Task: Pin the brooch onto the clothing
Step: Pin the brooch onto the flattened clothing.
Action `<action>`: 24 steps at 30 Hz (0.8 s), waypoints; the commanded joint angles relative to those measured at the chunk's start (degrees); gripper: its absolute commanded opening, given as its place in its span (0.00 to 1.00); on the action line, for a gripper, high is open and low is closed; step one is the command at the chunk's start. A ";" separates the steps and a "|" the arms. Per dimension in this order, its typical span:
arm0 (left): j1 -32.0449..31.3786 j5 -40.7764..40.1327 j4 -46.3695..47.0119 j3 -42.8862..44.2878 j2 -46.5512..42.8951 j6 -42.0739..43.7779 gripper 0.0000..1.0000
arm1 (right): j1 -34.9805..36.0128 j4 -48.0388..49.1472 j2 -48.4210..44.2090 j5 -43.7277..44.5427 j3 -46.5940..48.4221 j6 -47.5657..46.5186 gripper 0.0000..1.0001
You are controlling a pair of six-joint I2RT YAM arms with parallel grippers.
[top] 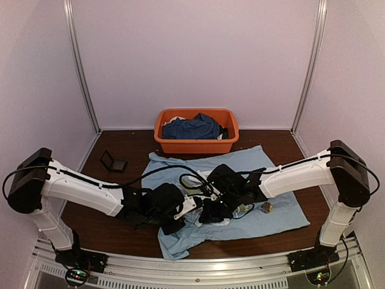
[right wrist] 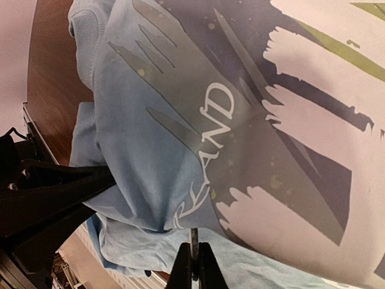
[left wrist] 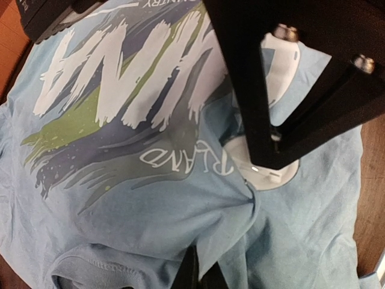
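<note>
Under the two pincers, shows one light blue T-shirt (top: 289, 211) spread on one table (top: 283, 141). Left pincer (left wrist: 197, 274) pressed together, pinching a fold of cloth; right pincer (right wrist: 192, 265) likewise, nipping cloth by the print. Just right of the right pincer, one small round brooch (top: 266, 208) lying loose on the T-shirt. Beyond both, one orange tub (top: 197, 146) holding one dark garment (top: 192, 127); beyond the left pincer, one black case (top: 112, 161).

Lab booth: white panel walls (top: 198, 60), aluminium rails (top: 198, 264).
</note>
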 commanded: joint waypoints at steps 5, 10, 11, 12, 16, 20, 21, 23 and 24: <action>0.02 2.05 10.85 -0.45 -2.23 -0.81 0.00 | 4.70 13.68 0.26 -10.29 3.22 -0.81 0.00; 0.09 3.39 13.29 -1.82 -4.60 -0.80 0.00 | 4.70 15.41 0.19 -11.55 3.54 -0.86 0.00; 0.10 3.66 13.48 -1.77 -4.63 -0.87 0.00 | 4.70 15.41 0.17 -11.65 3.49 -1.18 0.00; 0.11 3.81 13.58 -1.65 -4.59 -0.89 0.00 | 4.70 15.36 0.26 -11.77 3.41 -1.33 0.00; 0.11 4.39 14.27 -1.54 -4.50 -1.06 0.00 | 4.70 16.39 0.22 -12.62 2.97 -1.09 0.00; 0.11 4.49 14.81 -1.63 -4.89 -1.31 0.00 | 4.78 17.10 0.16 -13.71 2.88 -1.23 0.00; 0.11 4.46 14.79 -1.73 -5.00 -1.33 0.00 | 4.78 17.42 0.19 -14.36 2.87 -1.15 0.00; 0.19 4.24 14.91 -1.68 -5.13 -1.54 0.00 | 4.87 18.11 0.22 -15.14 2.79 -1.06 0.00; 0.33 4.05 14.95 -1.61 -5.15 -1.70 0.00 | 4.95 18.41 0.37 -15.60 2.78 -1.00 0.00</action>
